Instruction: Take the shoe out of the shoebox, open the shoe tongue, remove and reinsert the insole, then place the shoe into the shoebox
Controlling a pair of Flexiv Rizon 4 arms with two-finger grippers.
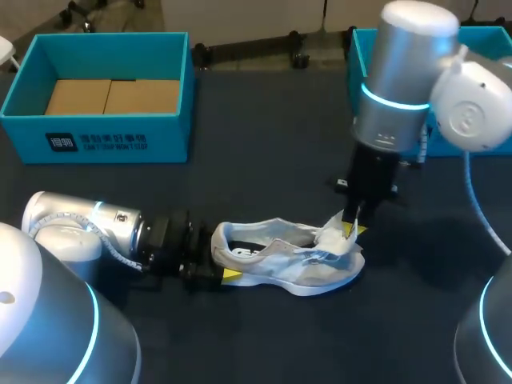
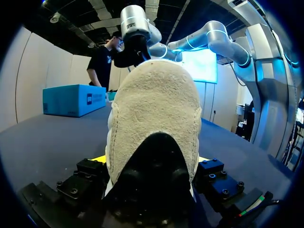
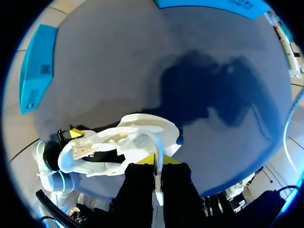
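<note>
L gripper (image 2: 149, 160) clamped on the shoe (image 1: 288, 260) heel, shoe's on the table (image 1: 264, 176); R gripper (image 1: 350, 230) pinching the tongue (image 3: 145, 142) tight.

A dark blue-grey table (image 1: 264, 128), plain and matt, spreads under both pairs of jaws and runs on well past them on every side. A broad, ragged shadow (image 3: 209, 90) lies on it ahead of the right jaws, as the right wrist view shows. Two flat brown cardboard sheets (image 1: 112, 96) lie side by side, edges touching, near the table's far edge, well apart from the left jaws and farther still from the right jaws.
</note>
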